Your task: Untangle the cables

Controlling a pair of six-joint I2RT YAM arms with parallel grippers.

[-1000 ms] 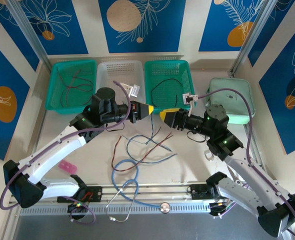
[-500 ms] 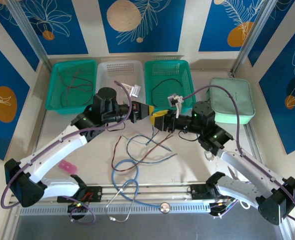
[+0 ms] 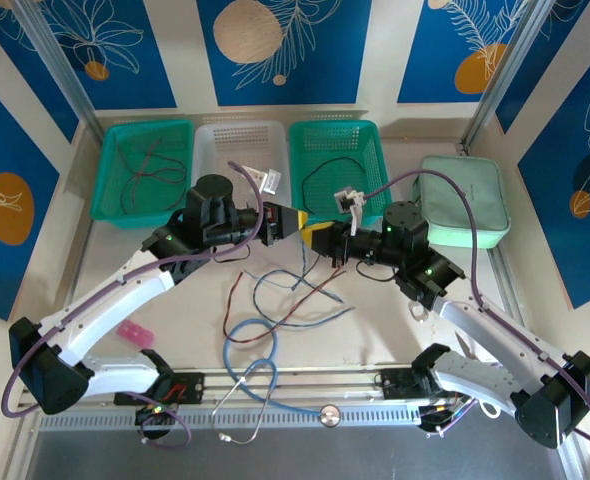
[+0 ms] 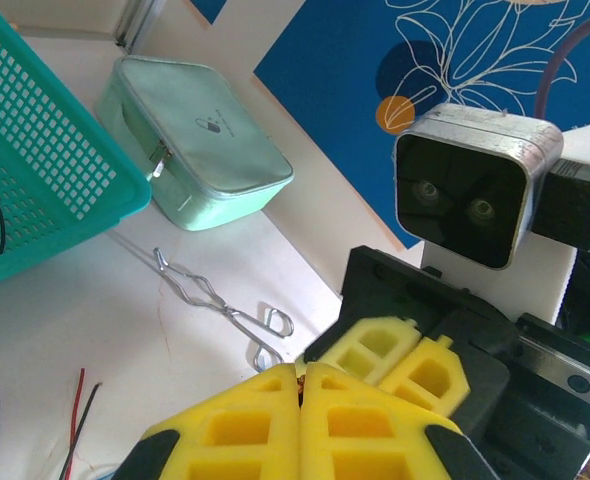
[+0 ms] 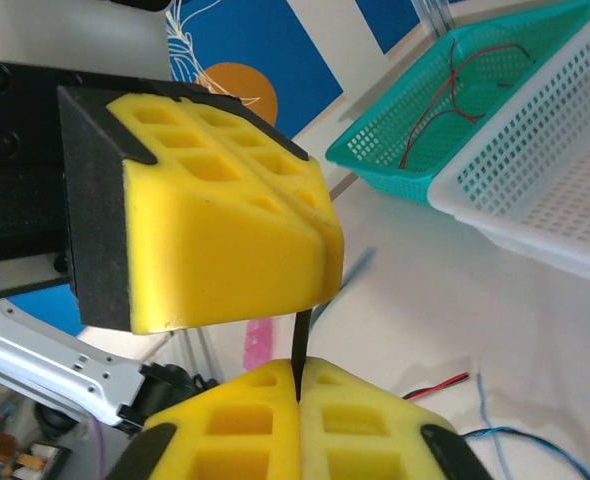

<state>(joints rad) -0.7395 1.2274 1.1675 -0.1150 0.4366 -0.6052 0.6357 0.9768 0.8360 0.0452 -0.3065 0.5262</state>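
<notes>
Grippers tip to tip at the centre of the overhead view, just below the middle teal plastic basket (image 3: 333, 127). Left gripper (image 3: 297, 221) enters from the left and right gripper (image 3: 320, 236) from the right, their yellow foam pads nearly touching. Right wrist view: right gripper (image 5: 298, 372) at bottom centre, pads pressed flat together with a thin black cable (image 5: 300, 342) pinched in the seam. The strand rises short and straight to the tip of the left gripper (image 5: 315, 245), upper left of that frame. Left wrist view: left gripper (image 4: 300, 378) at bottom centre, pads closed with no gap; cannot tell whether the black strand is clamped there. A loose tangle of red, black and blue-grey wires (image 3: 290, 285) lies on the pale tabletop (image 3: 395, 330) just below both grippers, centre of the overhead frame. A thick light-blue stethoscope tube (image 3: 247, 345) loops below the tangle, lower centre. The middle teal basket holds one black wire loop (image 3: 320, 175). A left teal plastic basket (image 3: 145, 126), upper left, holds red and dark wires (image 3: 145, 165). A white perforated basket (image 3: 240, 126) stands between the two teal ones. A mint-green zipped case (image 3: 465, 200) sits at right, a small pink object (image 3: 133, 332) at lower left. A pair of scissor-handled metal tongs lies on the table, centre of the left wrist view.
</notes>
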